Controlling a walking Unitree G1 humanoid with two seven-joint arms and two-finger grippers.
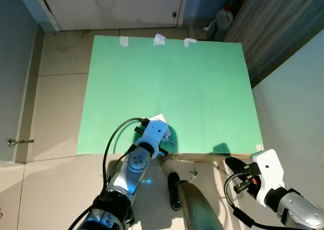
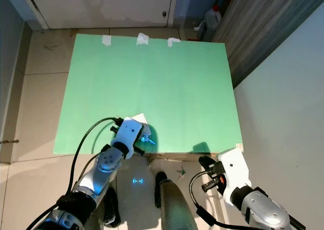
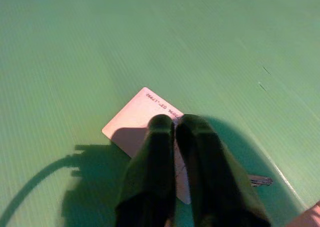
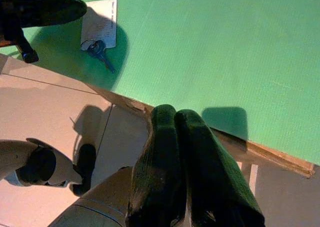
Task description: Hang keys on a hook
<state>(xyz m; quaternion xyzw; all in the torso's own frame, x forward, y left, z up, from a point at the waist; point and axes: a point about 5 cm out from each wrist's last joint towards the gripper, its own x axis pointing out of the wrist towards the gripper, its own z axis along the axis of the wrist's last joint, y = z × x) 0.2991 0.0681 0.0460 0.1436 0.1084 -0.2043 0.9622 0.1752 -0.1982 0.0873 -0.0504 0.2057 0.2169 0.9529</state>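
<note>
Keys (image 4: 98, 51) and white card (image 4: 101, 23) are seen at the green table's (image 1: 202, 78) near edge, directly beneath the closed, empty left gripper (image 3: 175, 124); the right gripper (image 4: 175, 118), also closed, is held farther off

The left gripper (image 3: 174, 124) hangs with its two black fingers pressed together over a pale card (image 3: 135, 122) lying flat on the green worktop (image 3: 150, 37). A key (image 3: 260, 180) tip pokes out beside them.

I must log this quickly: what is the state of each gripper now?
Left gripper: shut, holding nothing, fingertips over the white card.
Right gripper: shut, holding nothing, beside the green board.
</note>
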